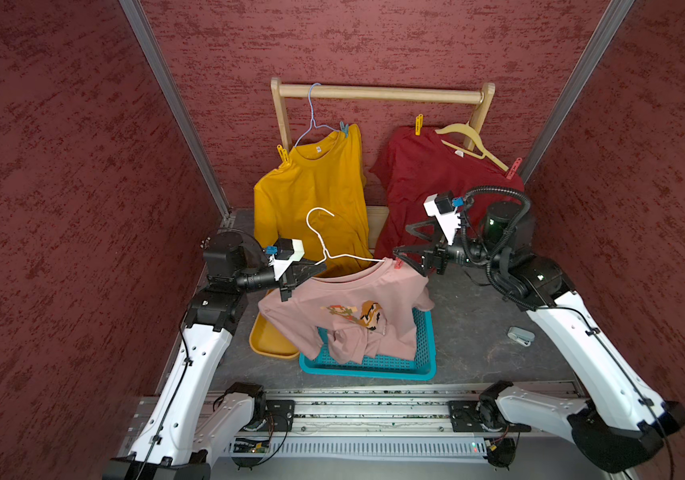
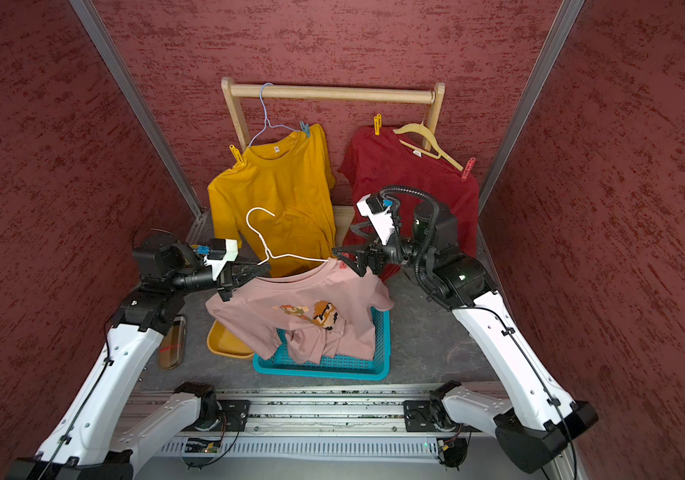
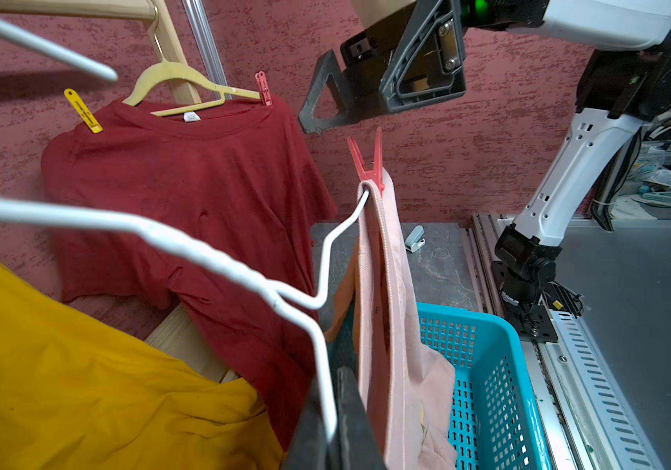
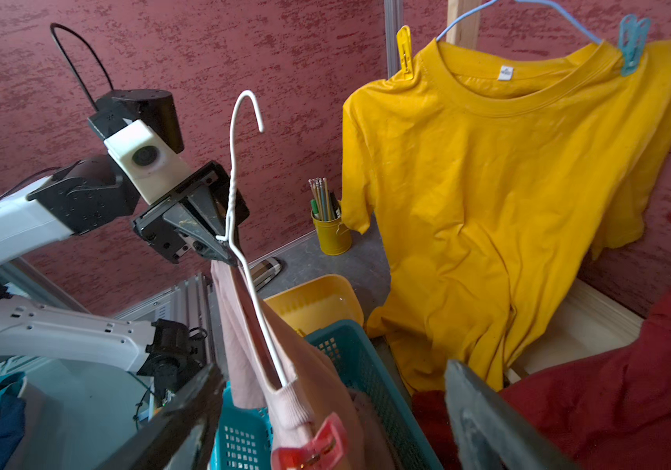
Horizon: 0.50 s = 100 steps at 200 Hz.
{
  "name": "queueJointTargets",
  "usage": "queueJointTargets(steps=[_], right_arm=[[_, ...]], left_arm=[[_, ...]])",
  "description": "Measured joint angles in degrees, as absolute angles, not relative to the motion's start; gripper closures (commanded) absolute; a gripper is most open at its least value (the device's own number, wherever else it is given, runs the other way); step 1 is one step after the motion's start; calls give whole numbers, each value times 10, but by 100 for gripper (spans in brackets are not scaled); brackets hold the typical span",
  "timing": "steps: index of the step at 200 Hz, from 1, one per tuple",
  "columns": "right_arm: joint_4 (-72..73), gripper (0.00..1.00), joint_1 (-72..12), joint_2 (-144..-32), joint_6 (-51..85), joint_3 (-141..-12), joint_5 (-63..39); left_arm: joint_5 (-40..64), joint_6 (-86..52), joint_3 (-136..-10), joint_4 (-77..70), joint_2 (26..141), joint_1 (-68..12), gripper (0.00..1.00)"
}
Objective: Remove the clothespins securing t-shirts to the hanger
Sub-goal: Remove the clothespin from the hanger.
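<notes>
Five small plastic spring clothespins grip cloth here. A yellow clothespin (image 1: 283, 154) and a light blue clothespin (image 1: 344, 129) sit on the mustard yellow t-shirt (image 1: 311, 187). A second yellow clothespin (image 1: 418, 124) and a far red-pink clothespin (image 1: 514, 168) sit on the dark red t-shirt (image 1: 424, 174). Both shirts hang at the wooden rack rail (image 1: 374, 92). The nearest red-pink clothespin (image 3: 367, 162) pinches the shoulder of the small pale pink printed t-shirt (image 1: 332, 299) onto the end of a thin white wire hanger (image 3: 203, 255), which is held out over the teal perforated plastic basket (image 1: 365, 370).

The left gripper (image 4: 224, 248) is clenched on that hanger at the foot of its twisted neck. The right gripper (image 1: 401, 240) has its jaws spread wide, with the peg's tails just short of them and nothing grasped.

The peg is likely light, rigid and a little slick. Squeezing its two flared tails together should open the mouth, so that is the place to grip. The shirt is limp and the wire is probably springy, so pulling before the mouth opens could drag the cloth or twist the hanger in the left jaws.

Room is open above and toward the right arm's side. The dark red shirt hangs close behind, and the basket rim and the yellow plastic tray (image 1: 268, 345) lie below.
</notes>
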<state>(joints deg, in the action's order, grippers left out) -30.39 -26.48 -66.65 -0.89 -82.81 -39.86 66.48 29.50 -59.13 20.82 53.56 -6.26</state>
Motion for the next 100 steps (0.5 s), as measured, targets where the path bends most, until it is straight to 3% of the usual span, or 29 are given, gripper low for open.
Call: queueJointTargets(steps=[78,100], right_arm=[[-280,23,-225,-646,22,-764,-539],[-253,30,-224,-646,43,-734,-581]], left_arm=[[694,318,-588,215,536,-61,100],[696,318,-588,215,536,-61,100]])
